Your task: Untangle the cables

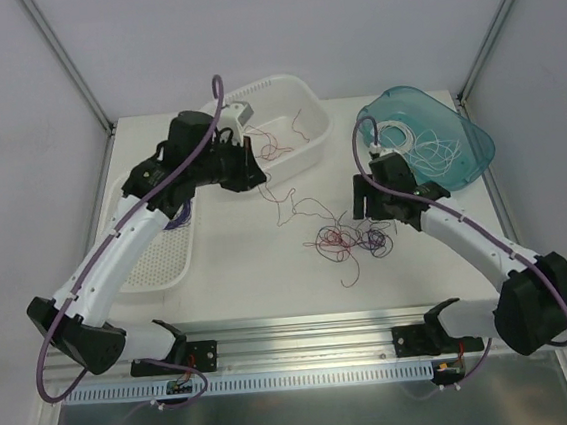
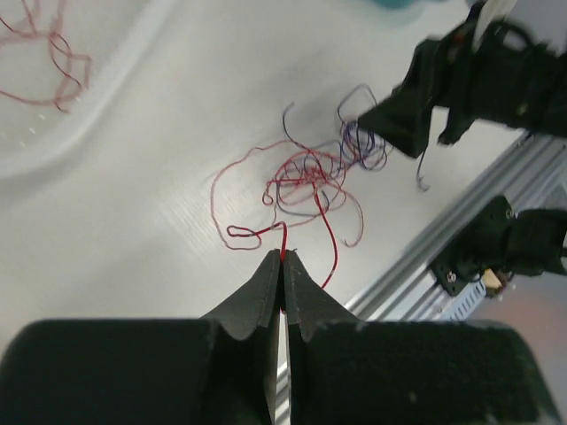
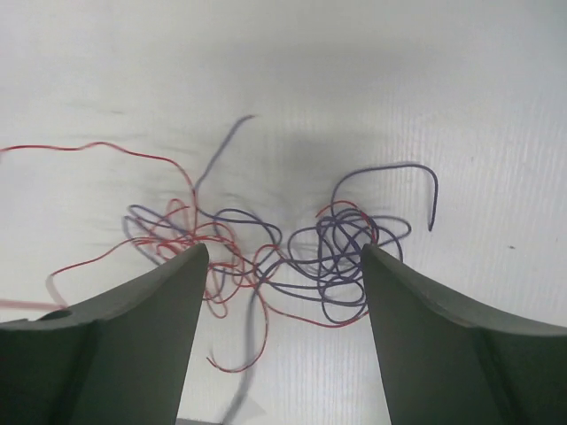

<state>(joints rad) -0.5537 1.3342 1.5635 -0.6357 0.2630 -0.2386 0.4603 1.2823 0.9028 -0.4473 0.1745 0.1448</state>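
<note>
The left gripper [image 2: 283, 258] has its jaws pressed together on a single hair-thin red cable [image 2: 284, 237], pinched right at the tips. From there the strand loops away over the plain white desk [image 1: 260, 285] and runs into the knot. In the overhead view this gripper [image 1: 251, 167] hangs just beside the near wall of a white plastic tub [image 1: 303, 105].

The right gripper [image 3: 283, 252] has its jaws well apart and holds nothing. The two dark fingers [image 3: 151, 319] stand either side of the heap as I look down. I cannot tell whether the tips touch any strand. From above, it [image 1: 368, 202] sits at the right edge of the knot.

The cables [image 1: 351, 238] lie as one loose tangle of curly red and purple wires on the bare desk between my two arms, nearer the right one. The red ones [image 3: 168, 230] spread to the left and the purple ones [image 3: 345, 248] bunch to the right, with one purple end curling free. They are too knotted for me to count.

Around them I count three containers:
- The tub, with a few red strands [image 1: 273, 145] inside.
- A translucent teal plastic bowl [image 1: 472, 139] at the far right, with white strands [image 1: 428, 148] in it.
- A flat white mesh tray [image 1: 163, 269] on the left, where purple strands [image 1: 177, 220] show beside the left arm.
</note>
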